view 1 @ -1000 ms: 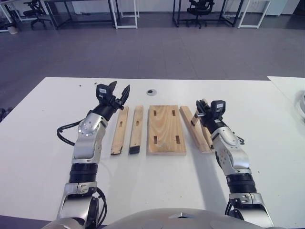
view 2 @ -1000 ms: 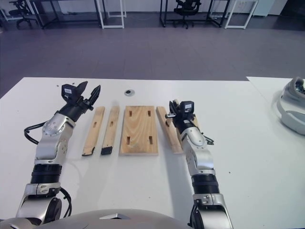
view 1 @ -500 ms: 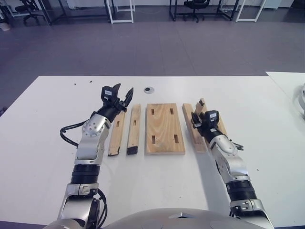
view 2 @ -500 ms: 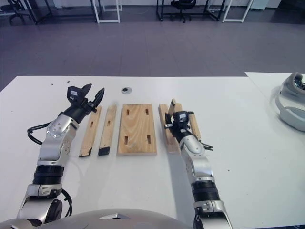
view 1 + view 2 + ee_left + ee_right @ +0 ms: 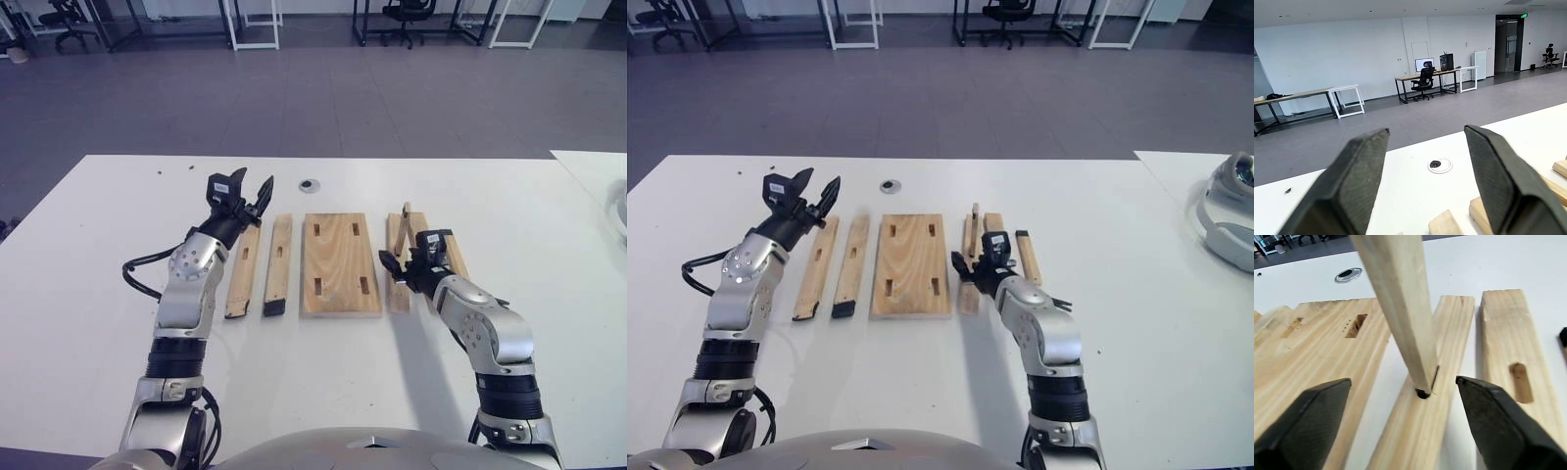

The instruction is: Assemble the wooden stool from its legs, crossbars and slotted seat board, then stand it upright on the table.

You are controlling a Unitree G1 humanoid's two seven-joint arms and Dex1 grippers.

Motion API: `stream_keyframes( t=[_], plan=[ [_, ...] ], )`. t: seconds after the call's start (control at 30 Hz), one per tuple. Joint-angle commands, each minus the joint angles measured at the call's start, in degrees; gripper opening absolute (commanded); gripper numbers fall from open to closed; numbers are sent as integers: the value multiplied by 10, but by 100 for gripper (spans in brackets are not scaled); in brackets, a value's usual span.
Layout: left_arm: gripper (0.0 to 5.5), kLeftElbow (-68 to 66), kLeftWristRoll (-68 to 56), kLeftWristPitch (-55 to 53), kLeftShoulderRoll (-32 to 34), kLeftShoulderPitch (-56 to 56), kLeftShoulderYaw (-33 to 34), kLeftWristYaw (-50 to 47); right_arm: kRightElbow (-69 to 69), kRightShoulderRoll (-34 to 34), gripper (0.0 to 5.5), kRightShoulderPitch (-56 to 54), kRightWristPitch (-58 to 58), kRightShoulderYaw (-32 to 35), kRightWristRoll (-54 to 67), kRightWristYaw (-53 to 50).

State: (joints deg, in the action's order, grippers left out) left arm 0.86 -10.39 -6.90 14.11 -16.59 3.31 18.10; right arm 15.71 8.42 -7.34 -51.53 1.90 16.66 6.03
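Crossbar (image 5: 1396, 303) stands slotted in a leg (image 5: 1410, 445) between spread fingers of the right gripper (image 5: 402, 266), left gripper (image 5: 252, 186) open, empty; pressing it home looks next

On the white rectangular table (image 5: 88, 294), the pale slotted wooden seat board (image 5: 340, 264) is being kept flat in the middle. At its left, two pale wooden legs are being laid side by side: the outer left leg (image 5: 244, 269) and the inner left leg (image 5: 279, 262). Just beside its right edge a third wooden leg (image 5: 1415, 445) is being laid, and a thin wooden crossbar (image 5: 1396, 298) is being kept standing in its slot. A fourth wooden leg (image 5: 1508, 347) and a thin dark-tipped crossbar (image 5: 1027, 259) are being laid further right. A small round grommet (image 5: 311, 184) is being seen behind the board.
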Motion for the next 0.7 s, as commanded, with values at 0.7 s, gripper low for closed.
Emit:
stream_keyframes(
  t=[0.7],
  plan=[
    [282, 6, 19, -16, -13, -3, -15, -10, -123, 52, 260, -35, 30, -77, -90, 43]
  ],
)
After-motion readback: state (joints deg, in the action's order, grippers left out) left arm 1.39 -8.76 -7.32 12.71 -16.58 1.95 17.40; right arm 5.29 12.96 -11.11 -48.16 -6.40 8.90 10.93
